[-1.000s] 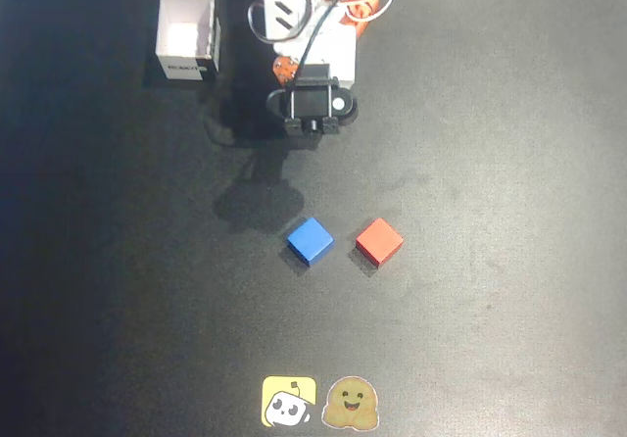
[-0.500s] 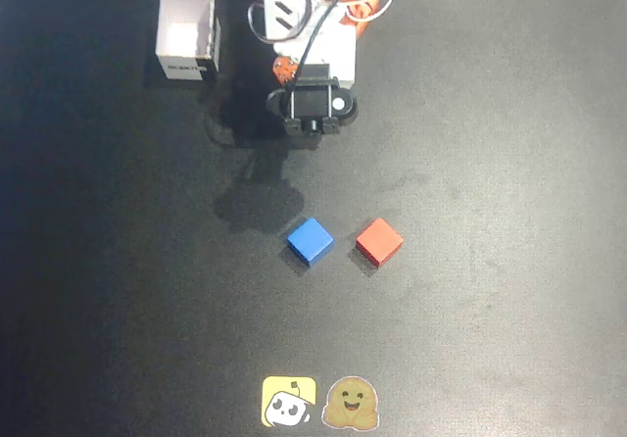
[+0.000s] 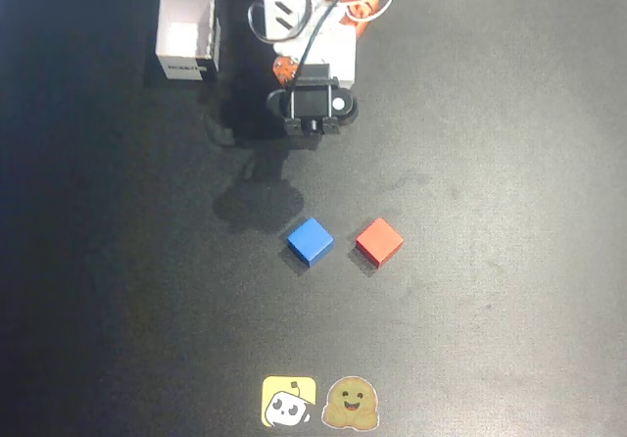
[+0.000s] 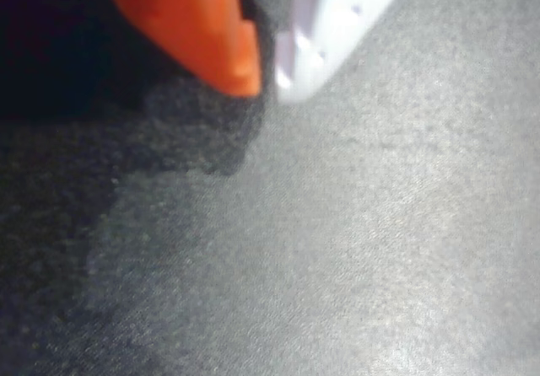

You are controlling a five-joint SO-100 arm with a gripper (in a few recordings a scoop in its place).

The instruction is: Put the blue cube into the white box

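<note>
The blue cube [image 3: 311,240] lies flat on the dark mat near the middle in the overhead view. At the top left stands the white box [image 3: 186,35], open-topped, with a dark label on its near side. My gripper [image 3: 312,119] is folded in close to the arm's base at the top centre, well above the cube in the picture and to the right of the box. In the wrist view the orange finger [image 4: 211,30] and the white finger [image 4: 337,22] meet at their tips, so the gripper [image 4: 268,81] is shut on nothing over bare mat.
A red cube [image 3: 379,241] sits just right of the blue one. Two stickers, a yellow one [image 3: 289,402] and a brown one [image 3: 351,404], lie at the bottom edge. The arm's base and cables [image 3: 313,11] fill the top centre.
</note>
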